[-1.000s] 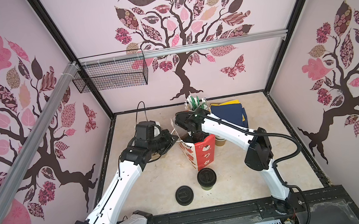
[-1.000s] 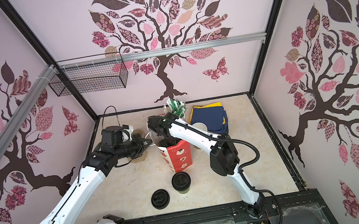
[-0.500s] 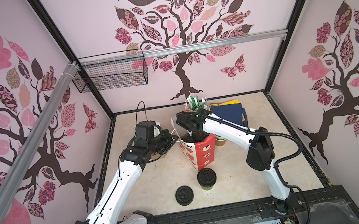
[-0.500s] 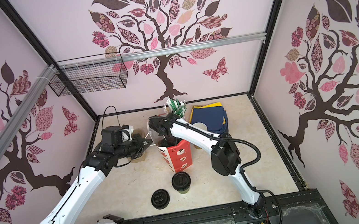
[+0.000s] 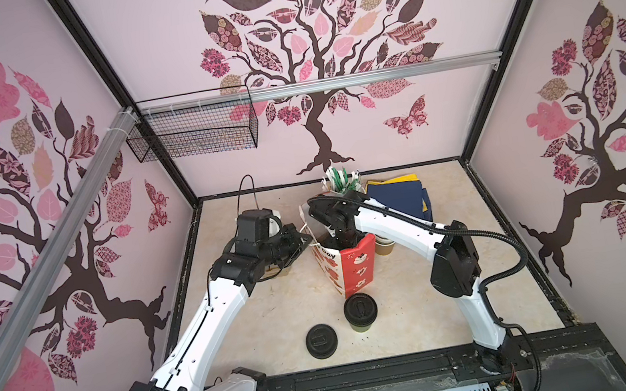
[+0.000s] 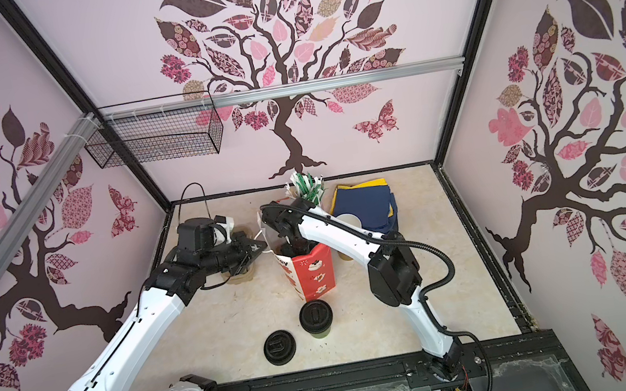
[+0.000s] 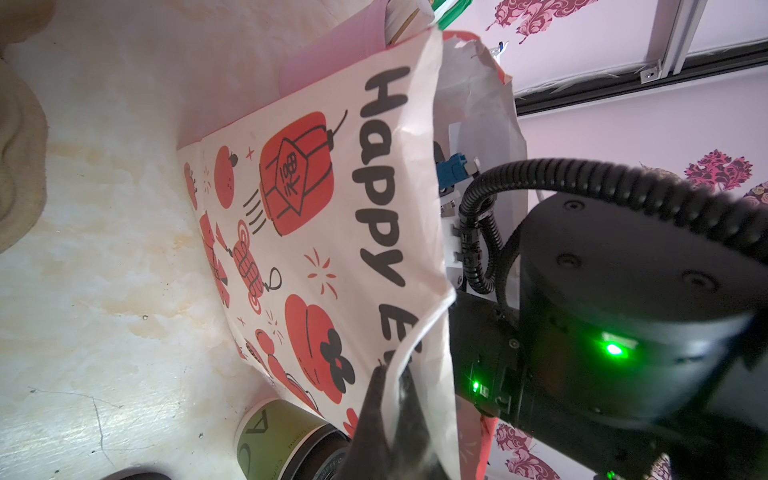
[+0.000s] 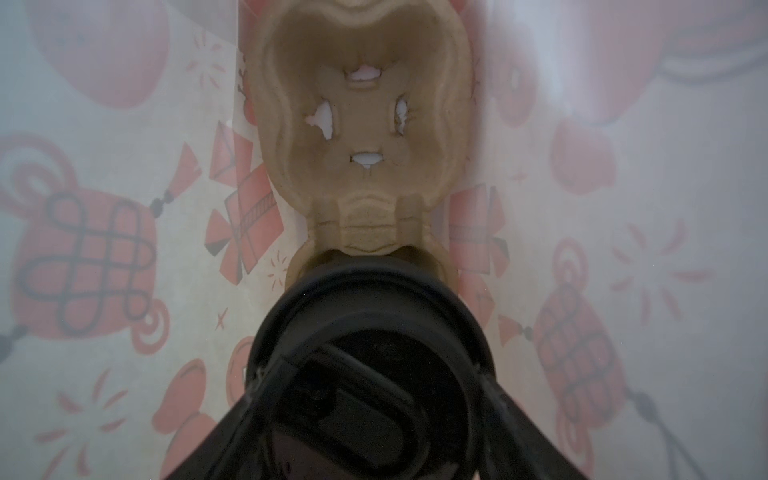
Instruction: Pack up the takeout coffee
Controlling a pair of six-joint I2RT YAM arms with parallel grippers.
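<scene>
Evidently the red-and-white paper bag (image 5: pixel 350 273) is held open at its rim so that the way down into it is clear. The left fingers (image 7: pixel 370 424) are closed flat on a fold of the rim paper, with nothing else pinched, and the bag stands upright on the table (image 5: pixel 278 315). Inside it a moulded-pulp carrier (image 8: pixel 361 124) is seen on the bottom, one pocket bare. A lidded cup (image 8: pixel 374 291) is placed in or just over the other pocket; which of the two cannot be told. The right fingers (image 8: pixel 220 440) are set wide, one on each side of that cup's black lid and touching it, so the cup is judged gripped rather than released. The second cup (image 5: pixel 360 310), lid on, is found on the table just in front of the bag, near a loose lid (image 5: pixel 321 341), and is not yet packed.
</scene>
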